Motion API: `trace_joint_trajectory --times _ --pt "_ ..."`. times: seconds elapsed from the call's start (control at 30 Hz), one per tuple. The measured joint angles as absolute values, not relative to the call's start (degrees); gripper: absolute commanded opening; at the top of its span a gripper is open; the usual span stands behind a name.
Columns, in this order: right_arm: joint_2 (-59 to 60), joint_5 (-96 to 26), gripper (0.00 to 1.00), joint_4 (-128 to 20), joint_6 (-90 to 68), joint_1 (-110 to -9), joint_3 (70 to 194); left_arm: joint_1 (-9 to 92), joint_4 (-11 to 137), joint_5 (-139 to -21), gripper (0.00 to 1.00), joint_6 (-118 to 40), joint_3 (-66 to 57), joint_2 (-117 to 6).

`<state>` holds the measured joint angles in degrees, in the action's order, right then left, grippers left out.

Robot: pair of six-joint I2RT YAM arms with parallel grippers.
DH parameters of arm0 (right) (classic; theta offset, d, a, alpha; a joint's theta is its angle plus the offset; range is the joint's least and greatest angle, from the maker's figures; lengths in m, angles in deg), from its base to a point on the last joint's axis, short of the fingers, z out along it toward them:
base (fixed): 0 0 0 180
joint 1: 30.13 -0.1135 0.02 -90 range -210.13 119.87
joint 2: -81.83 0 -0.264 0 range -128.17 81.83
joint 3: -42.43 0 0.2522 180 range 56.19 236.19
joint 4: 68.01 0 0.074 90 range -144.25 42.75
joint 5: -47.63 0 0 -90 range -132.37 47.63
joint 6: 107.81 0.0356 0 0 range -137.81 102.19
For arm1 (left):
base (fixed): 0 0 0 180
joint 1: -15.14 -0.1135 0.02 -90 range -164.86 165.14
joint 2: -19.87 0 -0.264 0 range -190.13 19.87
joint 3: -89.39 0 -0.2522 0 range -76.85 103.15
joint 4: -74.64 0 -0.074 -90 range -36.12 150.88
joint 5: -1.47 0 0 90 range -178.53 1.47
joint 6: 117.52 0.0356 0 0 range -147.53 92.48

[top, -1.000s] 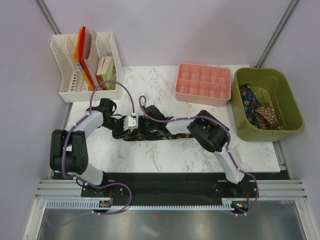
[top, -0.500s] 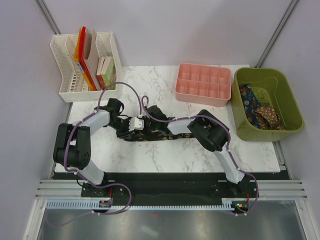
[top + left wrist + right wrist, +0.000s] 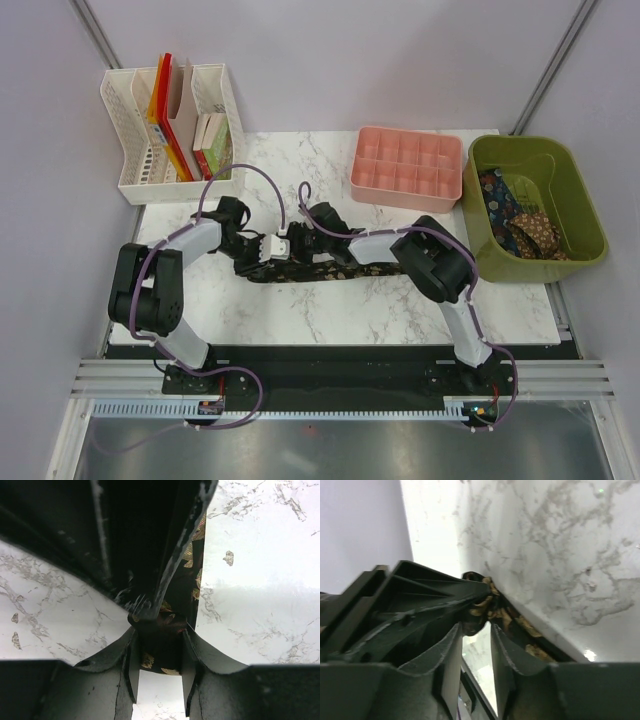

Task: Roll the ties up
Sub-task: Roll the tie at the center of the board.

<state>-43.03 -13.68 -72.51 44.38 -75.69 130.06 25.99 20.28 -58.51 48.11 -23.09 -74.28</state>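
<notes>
Marbled white desk [image 3: 330,320] fills the middle of the overhead view, with pale grey walls behind it. One tie [image 3: 335,270], dark with gold-brown flowers, lies flat and stretched left to right across the middle of the desk, a little nearer the left edge than the right. Both arms reach in to its left end.

In the left wrist view the left gripper [image 3: 159,667] has its jaws set on either side of the cloth, pinching a narrow fold of the tie that fills the gap between them. Close above that fold, a black part of the other arm crosses the view.

In the right wrist view the right gripper [image 3: 472,647] has its jaws drawn close, with a thin slit between them through which the bright desk shows. A bunched bit of tie sits right at its tips, but I cannot tell whether they grip it.

More ties [image 3: 522,225] lie heaped in a green bin [image 3: 510,270] at the right edge. A pink tray [image 3: 400,203] of small compartments sits at the far edge, just beside the bin. A white rack [image 3: 215,90] holding books stands at the far left corner.
</notes>
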Motion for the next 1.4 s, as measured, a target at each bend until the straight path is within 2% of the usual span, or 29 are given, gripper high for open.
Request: trace_joint_trajectory --times 0.13,0.47,1.4 --pt "-42.5 -13.6 0.42 -75.7 46.0 -75.8 129.7 26.0 20.3 -58.5 0.32 48.1 -23.1 -74.3" --pt "-43.5 -14.3 0.39 -79.2 49.1 -78.1 129.6 26.0 20.2 -58.5 0.33 48.1 -23.1 -74.3" --pt "-43.8 -15.0 0.45 -77.5 48.4 -77.8 127.8 26.1 20.2 -58.7 0.33 48.1 -23.1 -74.2"
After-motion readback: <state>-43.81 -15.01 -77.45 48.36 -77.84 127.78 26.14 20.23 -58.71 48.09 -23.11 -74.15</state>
